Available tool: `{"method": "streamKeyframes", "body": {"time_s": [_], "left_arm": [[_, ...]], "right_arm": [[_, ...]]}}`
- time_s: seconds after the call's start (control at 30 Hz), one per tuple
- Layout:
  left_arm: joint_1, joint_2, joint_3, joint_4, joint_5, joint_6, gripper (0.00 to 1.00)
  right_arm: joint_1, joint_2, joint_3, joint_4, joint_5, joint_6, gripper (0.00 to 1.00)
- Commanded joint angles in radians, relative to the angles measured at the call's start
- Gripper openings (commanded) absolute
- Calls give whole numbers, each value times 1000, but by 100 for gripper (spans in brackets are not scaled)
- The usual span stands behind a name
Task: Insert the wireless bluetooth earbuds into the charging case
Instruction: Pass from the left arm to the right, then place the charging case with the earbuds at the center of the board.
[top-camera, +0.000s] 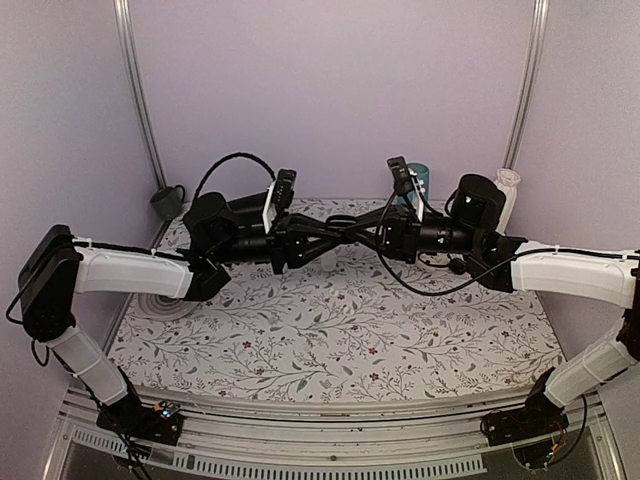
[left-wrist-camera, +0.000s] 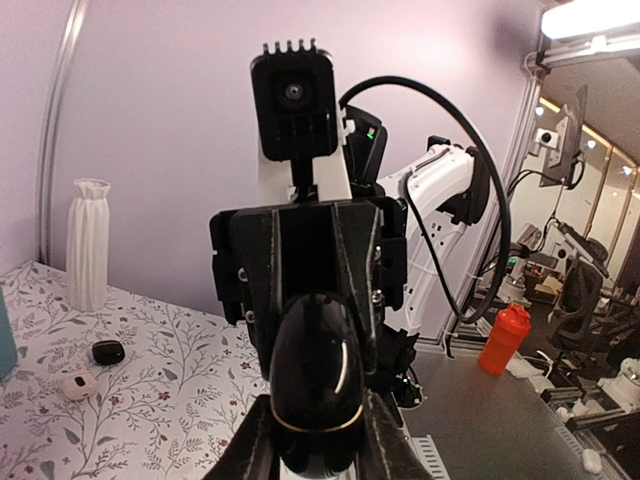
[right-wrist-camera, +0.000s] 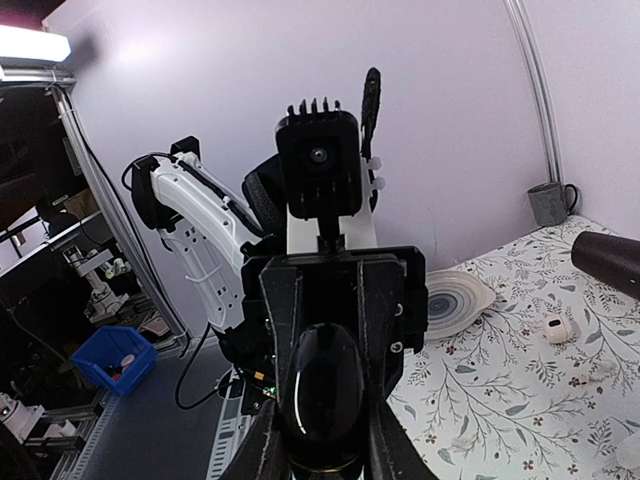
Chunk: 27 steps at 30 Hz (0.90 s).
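Both arms meet in mid-air above the middle of the table. The charging case (left-wrist-camera: 318, 370), a glossy black pebble with a thin gold seam, is held between them. My left gripper (left-wrist-camera: 315, 430) is opening at one end of it. My right gripper (right-wrist-camera: 318, 440) is shut on the other end (right-wrist-camera: 322, 390). In the top view the left gripper (top-camera: 325, 233) and right gripper (top-camera: 366, 229) face each other tip to tip, and the case is hidden between them. The case looks closed. No black earbuds show in any view.
A small black rounded object (left-wrist-camera: 108, 352) and a small white one (left-wrist-camera: 78, 385) lie on the floral table near a white vase (left-wrist-camera: 88, 243). A ribbed plate (top-camera: 165, 303), a grey mug (top-camera: 167, 202) and a white oval case (right-wrist-camera: 556, 330) are at the left. A teal cup (top-camera: 418, 180) stands at the back.
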Motion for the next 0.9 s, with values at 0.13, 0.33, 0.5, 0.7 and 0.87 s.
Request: {"method": "streamKeyframes", "body": {"time_s": [0.13, 0.33, 0.5, 0.7, 0.87], "left_arm": [[8, -53, -27, -48, -113, 70, 69], [35, -75, -60, -93, -164, 102, 96], [64, -87, -92, -111, -211, 105, 96], [77, -90, -70, -199, -239, 116, 96], [76, -86, -47, -203, -256, 85, 96]], "right_arm": [[-28, 16, 31, -8, 37, 55, 3], [-84, 18, -9, -4, 62, 96, 3], [-144, 34, -24, -41, 117, 128, 3], [-274, 99, -72, -80, 177, 212, 3], [-349, 234, -11, -168, 199, 238, 3]]}}
